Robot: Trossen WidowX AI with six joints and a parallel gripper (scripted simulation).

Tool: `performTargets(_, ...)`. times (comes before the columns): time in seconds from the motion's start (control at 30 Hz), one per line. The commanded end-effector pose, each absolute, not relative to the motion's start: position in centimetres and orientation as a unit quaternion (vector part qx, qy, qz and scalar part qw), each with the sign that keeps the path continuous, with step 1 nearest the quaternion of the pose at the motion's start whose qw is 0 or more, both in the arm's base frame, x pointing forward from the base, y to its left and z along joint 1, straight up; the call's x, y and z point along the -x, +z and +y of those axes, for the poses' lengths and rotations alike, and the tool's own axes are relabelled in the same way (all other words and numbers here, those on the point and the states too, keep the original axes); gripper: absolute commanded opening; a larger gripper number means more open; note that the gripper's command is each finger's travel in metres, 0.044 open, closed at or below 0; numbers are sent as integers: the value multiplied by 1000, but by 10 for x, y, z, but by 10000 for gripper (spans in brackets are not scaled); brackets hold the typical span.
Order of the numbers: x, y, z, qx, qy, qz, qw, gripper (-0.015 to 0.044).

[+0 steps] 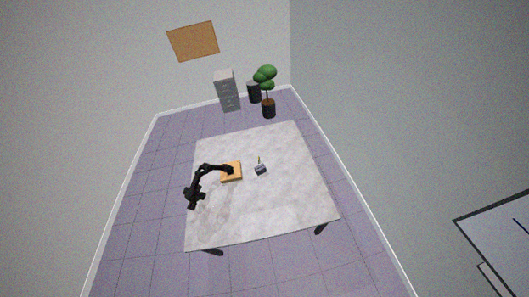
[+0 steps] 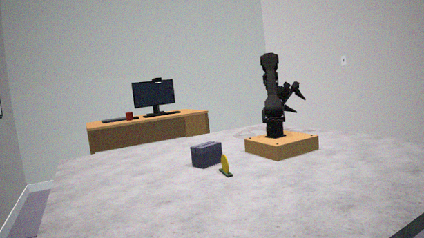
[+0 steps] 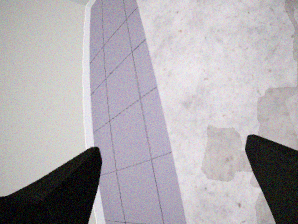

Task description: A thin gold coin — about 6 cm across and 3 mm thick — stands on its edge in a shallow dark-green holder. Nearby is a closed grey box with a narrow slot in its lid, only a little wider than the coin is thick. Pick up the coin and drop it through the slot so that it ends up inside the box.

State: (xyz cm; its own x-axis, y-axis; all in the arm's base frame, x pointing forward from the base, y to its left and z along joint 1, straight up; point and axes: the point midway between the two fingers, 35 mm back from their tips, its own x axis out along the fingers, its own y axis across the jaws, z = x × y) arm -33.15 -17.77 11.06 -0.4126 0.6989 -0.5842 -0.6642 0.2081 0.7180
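Observation:
The gold coin (image 1: 259,159) (image 2: 225,165) stands on edge in the dark-green holder (image 2: 230,175). The closed box (image 1: 260,170) (image 2: 207,156) is dark grey-blue, with a slot line along its lid. It stands close beside the holder, behind it in the exterior view. My gripper (image 1: 197,202) (image 2: 300,105) (image 3: 176,149) is open and empty, its two black fingers wide apart. It is raised on the far side of the arm's base from the coin and box, near the table's edge. The wrist view shows only table, floor and wall, with no coin or box.
The arm's base stands on a square wooden block (image 1: 237,174) (image 2: 263,150), to one side of the box. All stand on a pale marbled table (image 1: 287,186) (image 2: 141,200) (image 3: 200,65). A desk (image 2: 138,132) with a monitor (image 2: 153,93) stands beyond the table.

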Motion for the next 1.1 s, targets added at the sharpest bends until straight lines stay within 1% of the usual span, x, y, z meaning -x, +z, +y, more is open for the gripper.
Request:
performTargets(0.0,330,111,-180,-9,634,554,540,374)
performTargets(0.07,315,110,-201,41,669,527,523,321)
performTargets(0.17,276,109,-245,150,742,453,471,242)
performTargets(0.27,244,109,-273,225,789,388,420,164)
performTargets(0.4,192,105,-305,326,834,293,336,161)
performTargets(0.63,115,104,-337,424,879,115,184,161)
performTargets(0.87,33,106,-348,469,880,-75,8,161)
performTargets(1.07,-39,106,-343,471,837,-239,-146,161)
